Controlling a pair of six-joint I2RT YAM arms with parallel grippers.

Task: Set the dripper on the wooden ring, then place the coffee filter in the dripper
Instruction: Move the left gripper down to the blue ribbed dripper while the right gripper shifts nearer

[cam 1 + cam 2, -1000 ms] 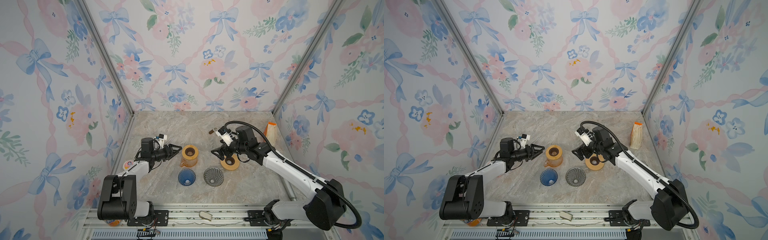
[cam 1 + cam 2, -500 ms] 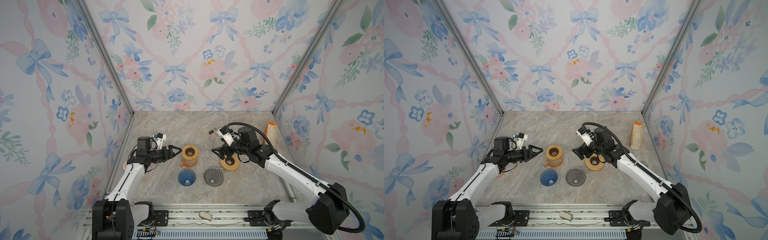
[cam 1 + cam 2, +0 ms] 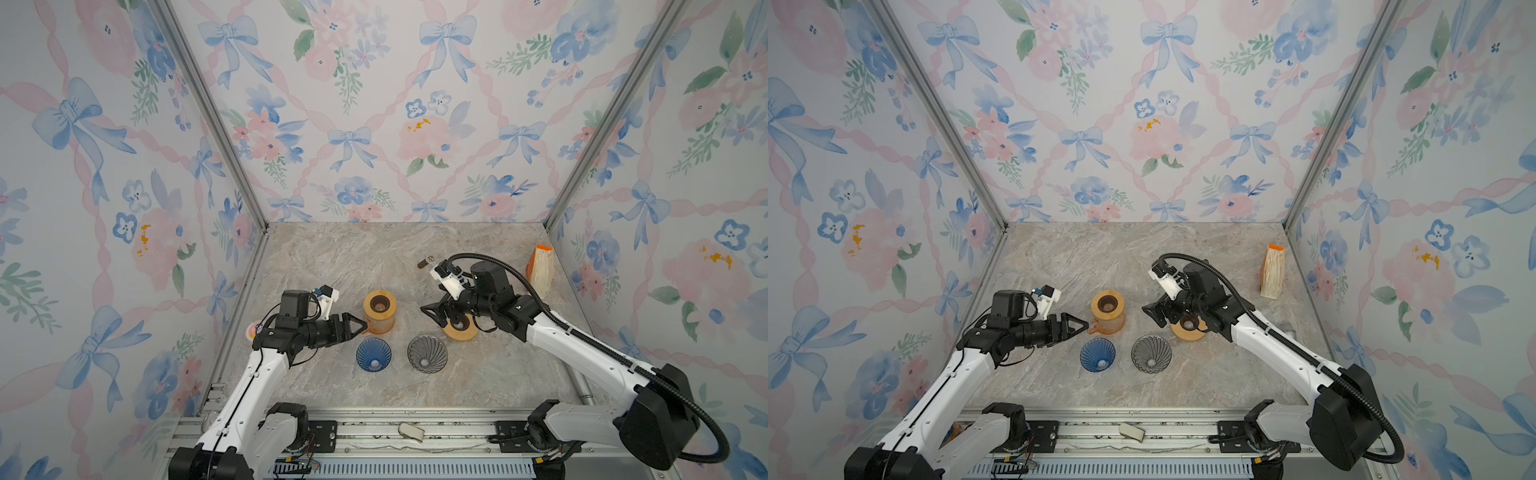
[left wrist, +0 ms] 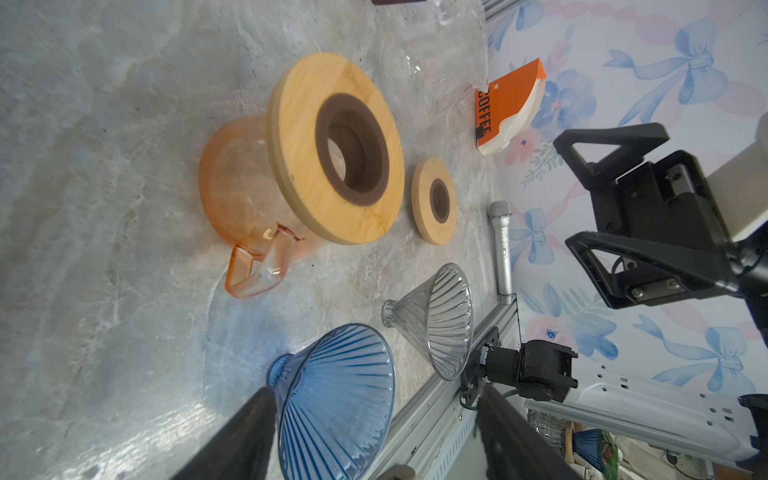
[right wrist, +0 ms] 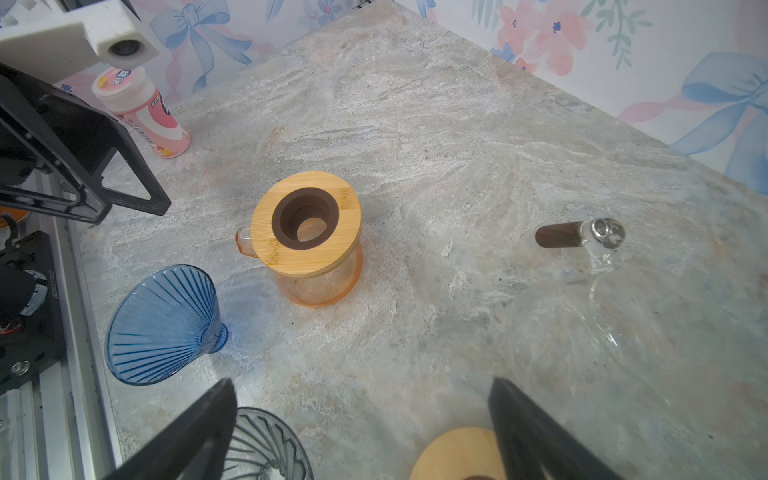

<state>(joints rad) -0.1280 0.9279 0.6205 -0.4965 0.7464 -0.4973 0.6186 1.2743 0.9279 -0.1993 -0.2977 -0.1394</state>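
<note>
L gripper (image 3: 360,327) spread, empty, near blue dripper (image 3: 373,354); R gripper (image 3: 432,318) wide too (filter pack (image 3: 541,270) untouched).

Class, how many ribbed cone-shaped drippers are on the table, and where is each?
2. The blue dripper sits in front of the orange carafe; the grey dripper sits on its right in both top views. None looks hidden.

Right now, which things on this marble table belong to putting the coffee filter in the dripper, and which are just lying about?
For the job: orange pack of paper coffee filters; blue ribbed glass dripper; grey ribbed glass dripper.

Probably lying about: orange glass jug with wooden lid; loose wooden ring; pink-and-white bottle; silver microphone; clear glass vessel with brown handle.
</note>
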